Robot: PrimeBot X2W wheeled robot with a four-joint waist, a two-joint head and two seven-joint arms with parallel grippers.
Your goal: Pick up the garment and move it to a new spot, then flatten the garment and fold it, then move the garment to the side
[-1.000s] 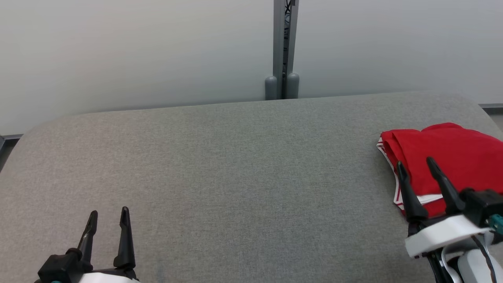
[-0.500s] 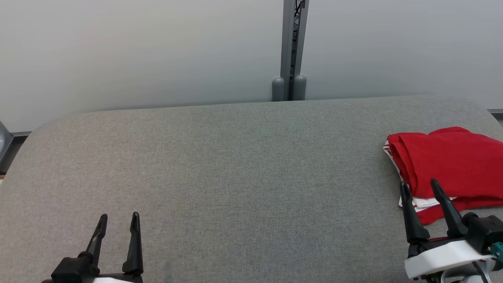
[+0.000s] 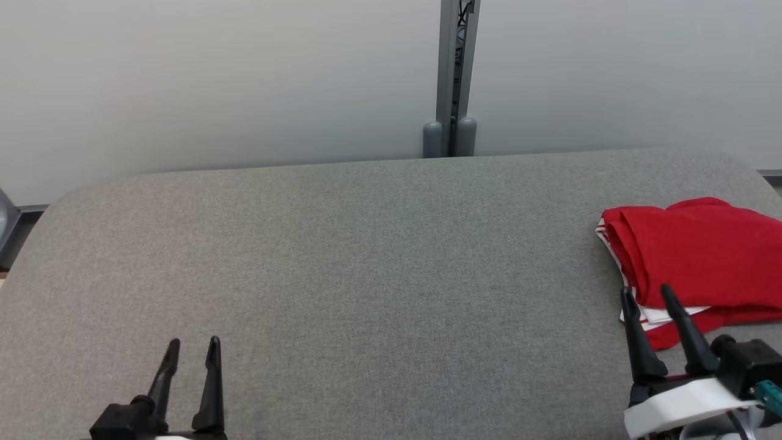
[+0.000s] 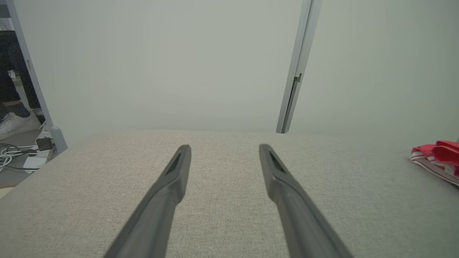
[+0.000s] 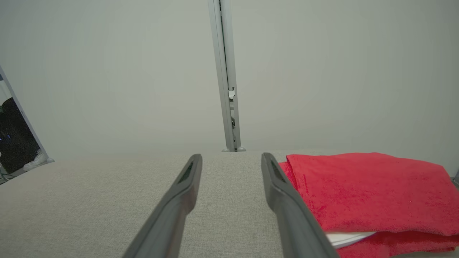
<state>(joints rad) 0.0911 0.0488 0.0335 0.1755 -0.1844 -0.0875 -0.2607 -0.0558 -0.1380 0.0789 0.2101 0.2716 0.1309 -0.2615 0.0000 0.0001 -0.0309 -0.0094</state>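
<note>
I am working in what is looking like a robot lab, a screened-off test bay rather than a home. I am facing a grey padded table (image 3: 366, 275). Behind it plain pale panels (image 3: 214, 79) are standing, joined by a grey metal post (image 3: 452, 73). Past the table's left end, loose cables (image 4: 9, 157) are lying on the floor (image 4: 14, 177), and a person's white shoe (image 4: 16, 123) is showing beyond the panel edge.

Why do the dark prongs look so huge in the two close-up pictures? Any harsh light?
Head view: soft even light, garment crisp. Left wrist view: the wide lens swells the left tool, the grey post leans. Right wrist view: garment weave sharp, no glare.
</note>
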